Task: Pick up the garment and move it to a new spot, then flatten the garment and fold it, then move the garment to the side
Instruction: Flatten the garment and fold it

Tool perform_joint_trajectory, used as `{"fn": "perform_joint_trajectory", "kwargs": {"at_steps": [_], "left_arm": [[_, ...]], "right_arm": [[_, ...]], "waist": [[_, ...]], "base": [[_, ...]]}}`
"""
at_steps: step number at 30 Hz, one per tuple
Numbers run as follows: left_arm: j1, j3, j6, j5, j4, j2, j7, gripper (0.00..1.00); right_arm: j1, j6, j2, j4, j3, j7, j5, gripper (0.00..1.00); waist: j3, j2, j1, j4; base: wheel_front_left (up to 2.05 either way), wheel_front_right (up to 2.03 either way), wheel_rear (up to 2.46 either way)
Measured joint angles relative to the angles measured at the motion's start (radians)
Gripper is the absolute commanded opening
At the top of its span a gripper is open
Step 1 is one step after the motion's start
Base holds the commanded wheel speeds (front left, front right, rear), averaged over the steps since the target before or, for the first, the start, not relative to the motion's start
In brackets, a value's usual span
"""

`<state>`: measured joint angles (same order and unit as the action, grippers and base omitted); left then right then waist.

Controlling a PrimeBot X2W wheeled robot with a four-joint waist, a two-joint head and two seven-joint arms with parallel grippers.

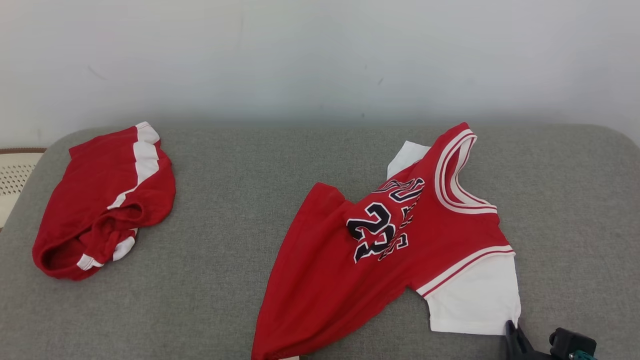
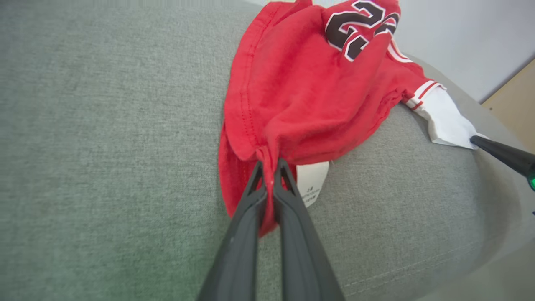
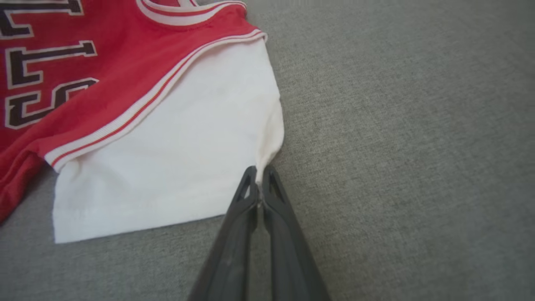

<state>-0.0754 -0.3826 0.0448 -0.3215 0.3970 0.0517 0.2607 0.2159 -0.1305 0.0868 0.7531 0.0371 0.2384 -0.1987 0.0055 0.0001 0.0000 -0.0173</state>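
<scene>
The garment (image 1: 390,240) is a red jersey with white sleeves and a dark number 23, lying rumpled on the grey cushion right of centre. My left gripper (image 2: 269,165) is shut on the jersey's red bottom hem (image 2: 267,154), which bunches up between the dark fingers; a white care label (image 2: 311,184) hangs beside them. My right gripper (image 3: 259,171) is shut on the corner of the near white sleeve (image 3: 175,159). In the head view the right gripper (image 1: 511,327) pokes in at the lower right, touching that sleeve's edge. The left wrist view also catches the right gripper's fingers (image 2: 501,154).
A second red piece, shorts with white side stripes (image 1: 105,200), lies crumpled at the cushion's far left. The grey cushion (image 1: 240,240) ends at a pale wall behind. A cream perforated object (image 1: 12,175) sits past the left edge.
</scene>
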Motion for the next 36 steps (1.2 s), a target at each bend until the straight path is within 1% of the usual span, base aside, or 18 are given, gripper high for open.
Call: {"fn": "perform_joint_trajectory", "kwargs": {"at_steps": [4, 7, 10, 13, 15, 19, 21, 25, 27, 31, 34, 36], "left_arm": [[0.021, 0.025, -0.004, 0.010, -0.056, 0.008, 0.000, 0.00], [0.021, 0.042, -0.007, 0.022, -0.103, 0.020, 0.000, 0.00], [0.001, 0.057, -0.006, 0.031, -0.137, 0.043, 0.000, 0.00], [-0.077, 0.058, 0.007, 0.055, -0.161, 0.075, -0.006, 0.00], [-0.153, 0.055, 0.020, 0.075, -0.183, 0.108, -0.025, 0.00], [-0.345, 0.046, 0.056, 0.103, -0.209, 0.179, -0.094, 0.00], [-0.462, 0.041, 0.068, 0.116, -0.212, 0.220, -0.131, 0.00], [-0.722, 0.005, 0.082, 0.118, -0.192, 0.266, -0.188, 0.00], [-0.845, 0.000, 0.085, 0.076, -0.152, 0.266, -0.208, 0.00], [-1.068, -0.013, 0.085, -0.022, -0.032, 0.269, -0.213, 0.00], [-1.229, -0.019, 0.086, -0.068, 0.075, 0.276, -0.204, 0.00], [-1.315, -0.035, 0.085, -0.091, 0.145, 0.270, -0.190, 0.00]], "right_arm": [[-0.020, 0.000, -0.006, -0.076, -0.024, 0.012, -0.101, 0.00], [-0.064, 0.000, -0.002, -0.160, -0.064, 0.016, -0.139, 0.00], [-0.079, 0.000, 0.016, -0.261, -0.096, -0.007, -0.181, 0.00], [-0.065, 0.000, 0.028, -0.366, -0.107, -0.039, -0.235, 0.00], [-0.024, 0.000, 0.048, -0.420, -0.139, -0.083, -0.246, 0.00], [0.141, 0.000, 0.096, -0.479, -0.215, -0.158, -0.272, 0.00], [0.250, 0.000, 0.120, -0.475, -0.230, -0.185, -0.287, 0.00], [0.488, 0.000, 0.146, -0.410, -0.233, -0.229, -0.337, 0.00], [0.608, 0.000, 0.152, -0.362, -0.228, -0.240, -0.366, 0.00], [0.847, 0.000, 0.162, -0.237, -0.228, -0.260, -0.403, 0.00], [1.025, 0.000, 0.144, -0.118, -0.173, -0.277, -0.463, 0.00], [1.129, 0.000, 0.145, -0.053, -0.160, -0.262, -0.456, 0.00]], "waist": [[-0.010, -0.0001, 0.0000, 0.000], [-0.013, 0.0000, 0.0000, -0.004], [-0.009, 0.0000, 0.0000, -0.015], [0.005, 0.0000, -0.0001, -0.027], [0.020, 0.0000, 0.0000, -0.036], [0.070, 0.0000, 0.0001, -0.054], [0.103, 0.0000, 0.0001, -0.062], [0.180, 0.0001, 0.0002, -0.074], [0.221, 0.0001, 0.0003, -0.078], [0.303, 0.0001, 0.0003, -0.082], [0.360, 0.0002, 0.0004, -0.084], [0.393, 0.0002, 0.0005, -0.086]], "base": [[0.00, 0.00, 0.00], [0.00, 0.00, 0.00], [0.00, 0.00, 0.00], [0.00, 0.00, 0.00], [0.00, 0.00, 0.00], [0.00, 0.00, 0.00], [0.00, 0.00, 0.00], [0.00, 0.00, 0.00], [0.00, 0.00, 0.00], [0.00, 0.00, 0.00], [0.00, 0.00, 0.00], [0.00, 0.00, 0.00]]}}
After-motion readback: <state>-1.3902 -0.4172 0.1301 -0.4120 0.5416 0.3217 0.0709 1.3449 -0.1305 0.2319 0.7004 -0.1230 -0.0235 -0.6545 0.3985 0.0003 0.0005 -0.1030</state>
